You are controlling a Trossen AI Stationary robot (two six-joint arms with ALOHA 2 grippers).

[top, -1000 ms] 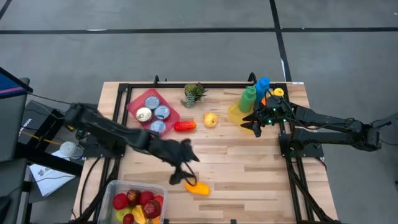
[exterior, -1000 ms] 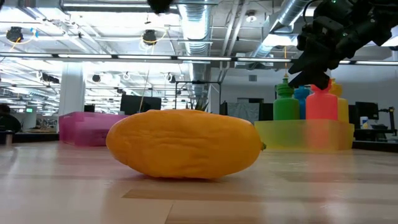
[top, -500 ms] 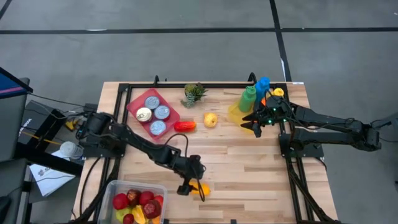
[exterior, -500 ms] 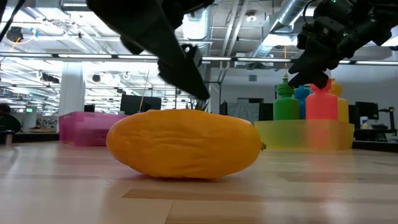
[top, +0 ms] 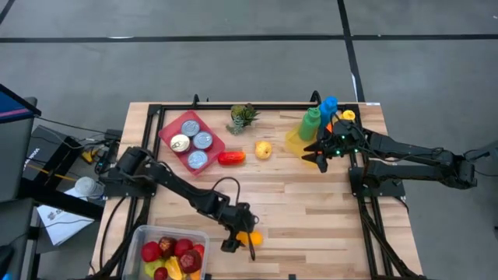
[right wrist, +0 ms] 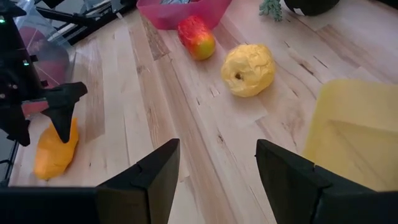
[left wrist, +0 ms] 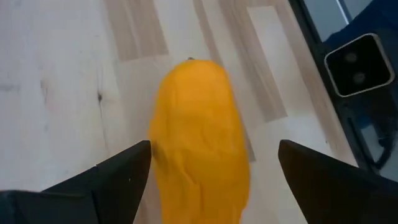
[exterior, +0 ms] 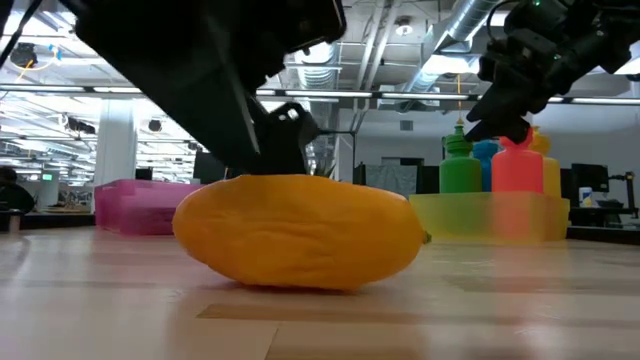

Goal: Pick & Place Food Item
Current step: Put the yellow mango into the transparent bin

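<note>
The left gripper point(left wrist: 208, 171), released, is straddling the mango point(left wrist: 200, 134); no grasp yet. Lifting and placing are pending. The right gripper point(right wrist: 217, 171), released, is waiting near the bottles point(top: 319, 117).

Left gripper point(top: 240, 238) has dropped from higher above the orange fruit point(top: 249, 238) to right over it, fingers point(left wrist: 112, 180) spread either side. Fruit shifted slightly.

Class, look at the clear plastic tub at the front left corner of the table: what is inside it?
The clear tub holds mixed toy fruit, red and yellow-green pieces piled together. What lies beneath the top layer is covered. The left hand works outside it, over the orange fruit.
</note>
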